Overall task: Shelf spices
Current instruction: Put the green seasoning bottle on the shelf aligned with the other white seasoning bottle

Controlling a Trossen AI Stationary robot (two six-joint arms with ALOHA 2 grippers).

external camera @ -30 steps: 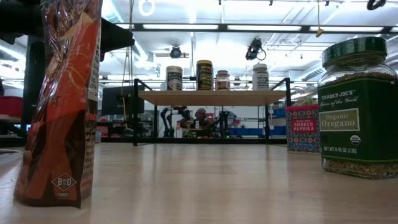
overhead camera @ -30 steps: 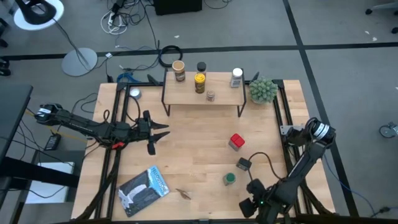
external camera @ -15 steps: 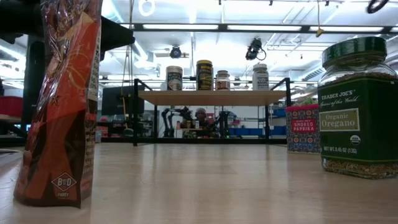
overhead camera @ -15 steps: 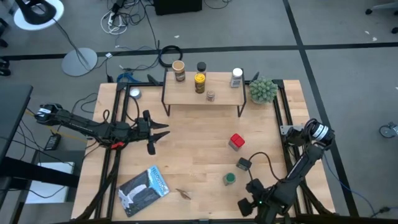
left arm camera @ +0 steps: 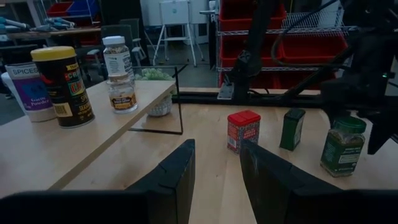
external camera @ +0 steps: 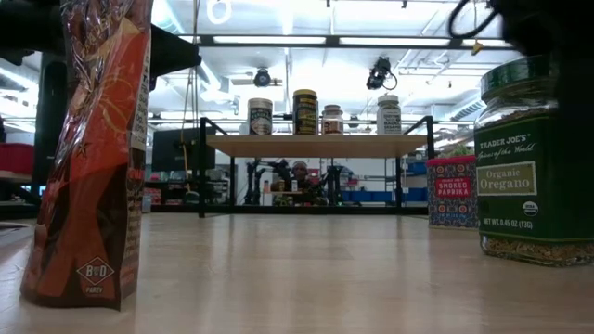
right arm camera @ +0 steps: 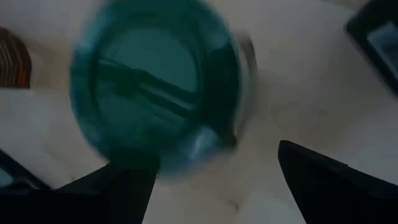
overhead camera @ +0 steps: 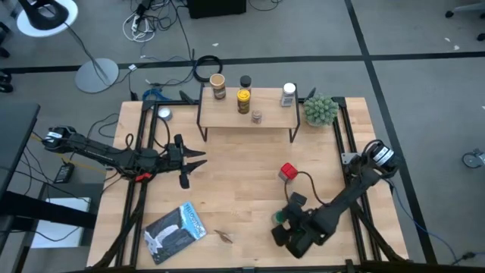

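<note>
With the right gripper (overhead camera: 292, 227) spread wide directly above the green-lidded oregano jar (overhead camera: 281, 218) at the surface's near right, centre the lid between both fingers, descend squarely, then close; nothing is held yet.

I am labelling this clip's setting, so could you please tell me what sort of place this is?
Most likely a robotics lab or workshop: strip ceiling lights over an open room, red storage bins on racks, and loose cables on the grey floor beyond the wooden table.
</note>
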